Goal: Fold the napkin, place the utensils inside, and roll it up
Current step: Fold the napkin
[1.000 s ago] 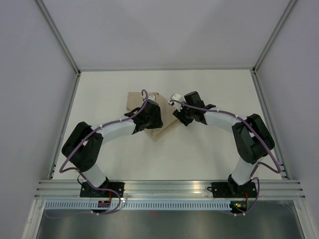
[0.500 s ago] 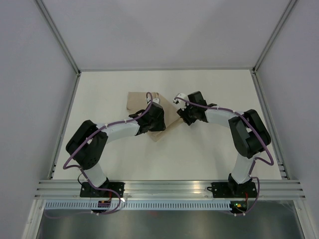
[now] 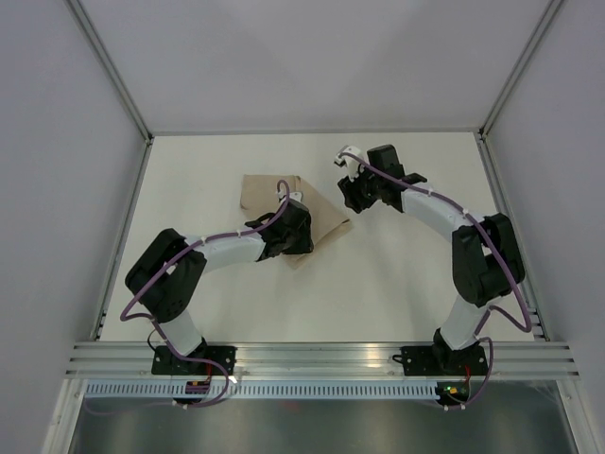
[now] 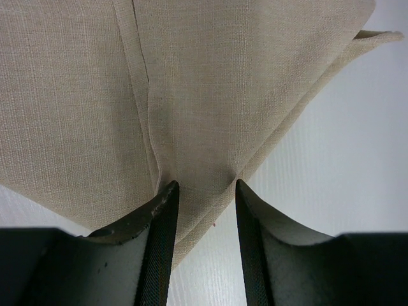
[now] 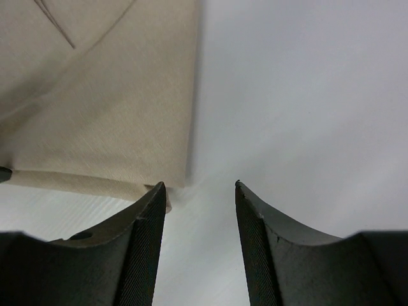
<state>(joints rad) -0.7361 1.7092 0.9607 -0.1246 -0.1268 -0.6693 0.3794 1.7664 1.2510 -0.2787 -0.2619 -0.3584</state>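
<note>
Here, left fingers (image 4: pixel 159 245) touch napkin (image 4: pixel 210 83) — parted.

The napkin (image 3: pixel 260 194) is seen in plain beige-tan, unpatterned, with a fine woven grain. The tabletop (image 3: pixel 397 274) is rendered white. The left claw (image 4: pixel 204 204) and right claw (image 5: pixel 199 197) are finished black; the cables (image 3: pixel 227 235) are coloured purple.

right hand (image 5: pixel 199 186) moved off the napkin (image 3: pixel 255 194) corner, farther up the table (image 3: pixel 406 274)
</note>
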